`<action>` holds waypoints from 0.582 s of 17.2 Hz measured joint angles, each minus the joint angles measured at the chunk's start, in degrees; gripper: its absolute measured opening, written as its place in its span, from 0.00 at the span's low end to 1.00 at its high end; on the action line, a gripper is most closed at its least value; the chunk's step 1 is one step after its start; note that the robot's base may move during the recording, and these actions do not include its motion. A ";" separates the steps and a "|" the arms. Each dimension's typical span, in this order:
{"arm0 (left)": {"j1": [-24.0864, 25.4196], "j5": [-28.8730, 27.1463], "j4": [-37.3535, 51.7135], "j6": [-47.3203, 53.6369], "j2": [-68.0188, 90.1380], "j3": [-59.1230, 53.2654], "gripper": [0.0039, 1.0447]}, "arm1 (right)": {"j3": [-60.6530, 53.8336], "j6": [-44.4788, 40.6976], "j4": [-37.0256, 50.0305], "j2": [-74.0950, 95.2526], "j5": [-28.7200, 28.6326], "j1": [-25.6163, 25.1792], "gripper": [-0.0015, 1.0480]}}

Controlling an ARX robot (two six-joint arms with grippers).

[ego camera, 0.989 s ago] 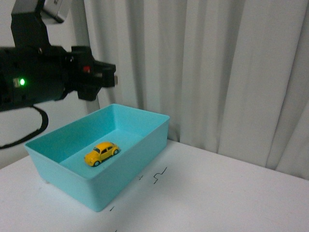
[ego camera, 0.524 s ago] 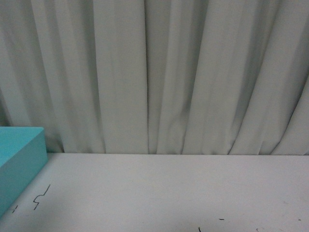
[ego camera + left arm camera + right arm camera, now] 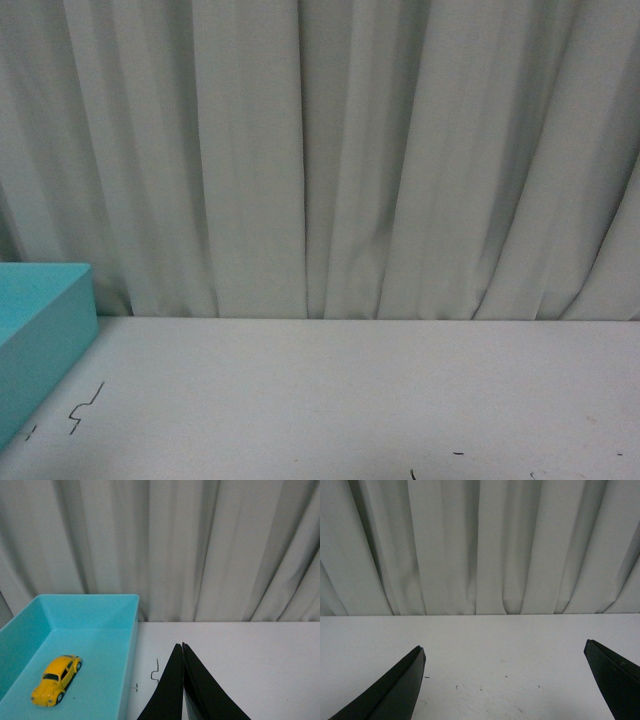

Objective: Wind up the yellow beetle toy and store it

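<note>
**Operator:** Backdrop: pale pleated curtain (image 3: 330, 160). Surface: white table (image 3: 380, 400), a few small black marks. Item one: teal bin (image 3: 131, 645), near the table's left edge, back toward the curtain.

**Second:** And the yellow beetle toy?

**Operator:** Yellow beetle toy (image 3: 56, 679): inside the bin, on its floor, upright on its wheels, free of any grip. I judge it stored.

**Second:** Pincers?

**Operator:** Left gripper (image 3: 183, 652): fingers pressed together, holding nothing, hanging beside the bin's right wall. Right gripper (image 3: 505, 680): spread wide over bare table, empty.

**Second:** Changes?

**Operator:** A second ago my front camera showed the whole bin, car inside, left arm above. Now it shows only the bin's corner; the arm has left that view. I read that as task essentially done.
</note>
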 joint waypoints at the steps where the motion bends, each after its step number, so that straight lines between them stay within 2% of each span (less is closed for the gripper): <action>1: 0.00 -0.02 -1.27 0.00 -1.73 -0.42 0.01 | 0.00 0.00 0.00 0.00 0.00 0.00 0.94; 10: 0.00 -0.02 -8.41 0.00 -12.70 -3.10 0.01 | 0.00 0.02 0.00 0.00 0.00 0.00 0.94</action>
